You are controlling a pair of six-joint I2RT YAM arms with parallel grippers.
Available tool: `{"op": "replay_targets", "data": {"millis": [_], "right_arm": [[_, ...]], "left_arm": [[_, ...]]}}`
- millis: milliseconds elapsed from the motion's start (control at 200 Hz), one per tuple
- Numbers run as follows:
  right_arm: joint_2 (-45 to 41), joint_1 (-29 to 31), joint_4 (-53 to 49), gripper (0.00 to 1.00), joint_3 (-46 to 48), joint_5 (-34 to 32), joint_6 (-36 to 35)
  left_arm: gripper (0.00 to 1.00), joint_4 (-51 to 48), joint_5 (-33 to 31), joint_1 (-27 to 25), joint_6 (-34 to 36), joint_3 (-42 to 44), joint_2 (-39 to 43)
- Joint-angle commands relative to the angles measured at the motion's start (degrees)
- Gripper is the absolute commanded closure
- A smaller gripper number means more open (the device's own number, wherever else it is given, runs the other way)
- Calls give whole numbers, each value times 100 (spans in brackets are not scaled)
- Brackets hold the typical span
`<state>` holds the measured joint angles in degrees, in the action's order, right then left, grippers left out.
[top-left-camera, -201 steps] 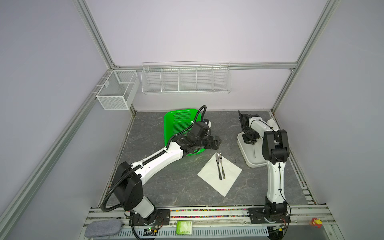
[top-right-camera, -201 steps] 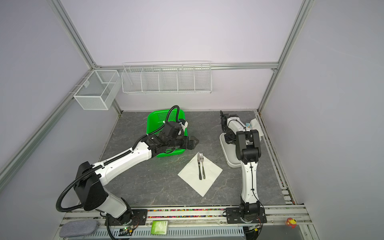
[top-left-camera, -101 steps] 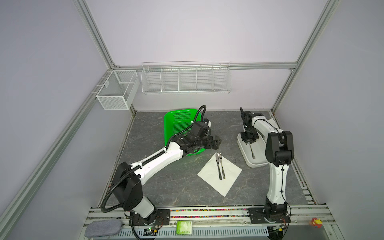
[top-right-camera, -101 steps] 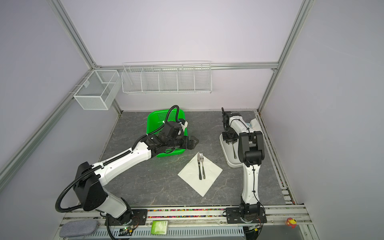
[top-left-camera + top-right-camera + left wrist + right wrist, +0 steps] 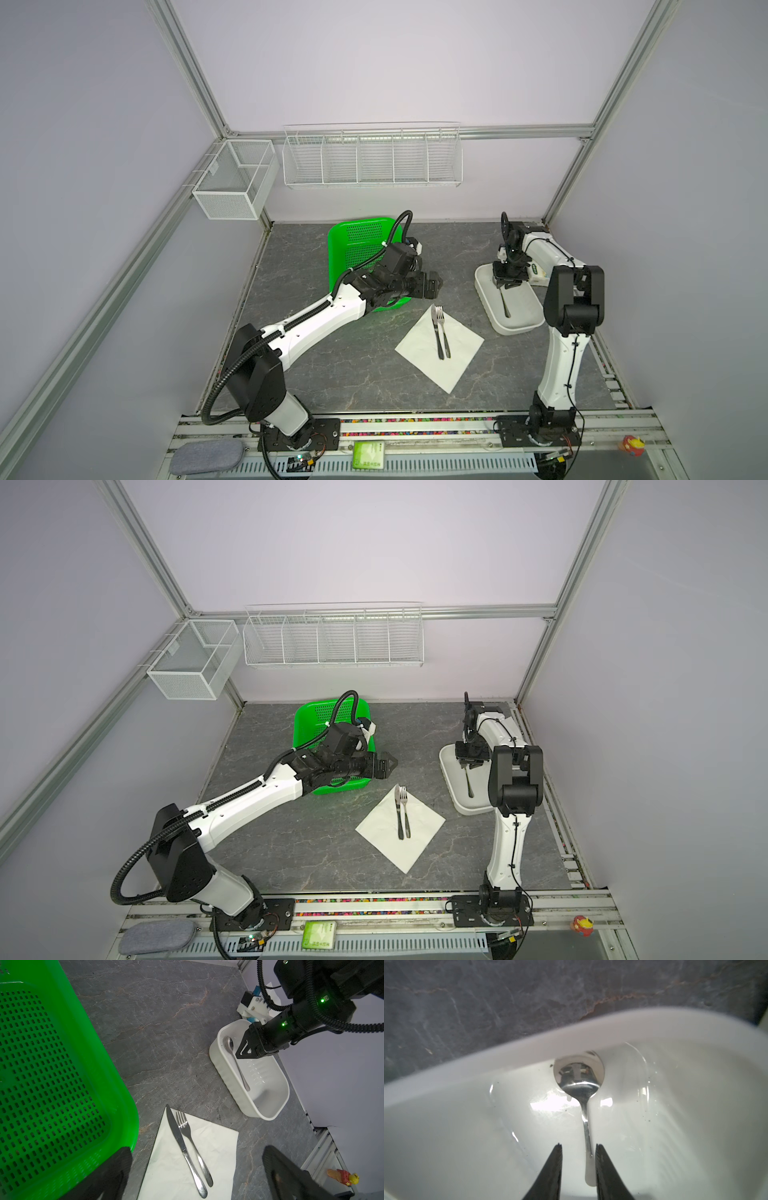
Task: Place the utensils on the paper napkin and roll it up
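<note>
the right gripper [image 5: 579,1147] hangs in the white tub [image 5: 508,1057], jaws slightly parted around the spoon [image 5: 579,1082] handle. knife [image 5: 176,1132] and fork [image 5: 199,1159] lie side by side on the paper napkin [image 5: 218,1147]; the left gripper [image 5: 434,284] is spread wide

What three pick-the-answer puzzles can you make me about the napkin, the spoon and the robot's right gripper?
1. How many things lie on the paper napkin?
A) one B) two C) three

2. Where is the spoon?
A) on the paper napkin B) in the white tub C) under the paper napkin

3. The right gripper is:
A) open B) shut on the spoon C) shut on the paper napkin

Answers:
1 B: only the knife and the fork lie there.
2 B: it rests on the tub's floor.
3 A: a gap shows between its jaws, over the spoon's handle.
</note>
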<state>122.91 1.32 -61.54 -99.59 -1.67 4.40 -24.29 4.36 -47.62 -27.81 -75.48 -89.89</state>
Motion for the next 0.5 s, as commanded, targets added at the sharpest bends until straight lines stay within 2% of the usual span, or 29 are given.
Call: {"op": "replay_targets", "data": {"millis": [0,495], "right_arm": [[279,3,-197,72,-101,45,-165],[731,131,-300,77,-163,-435,-283]], "left_arm": [[1,-15,-5,33,-16,-41,59],[1,-19,12,33,-31,-90,9]]}}
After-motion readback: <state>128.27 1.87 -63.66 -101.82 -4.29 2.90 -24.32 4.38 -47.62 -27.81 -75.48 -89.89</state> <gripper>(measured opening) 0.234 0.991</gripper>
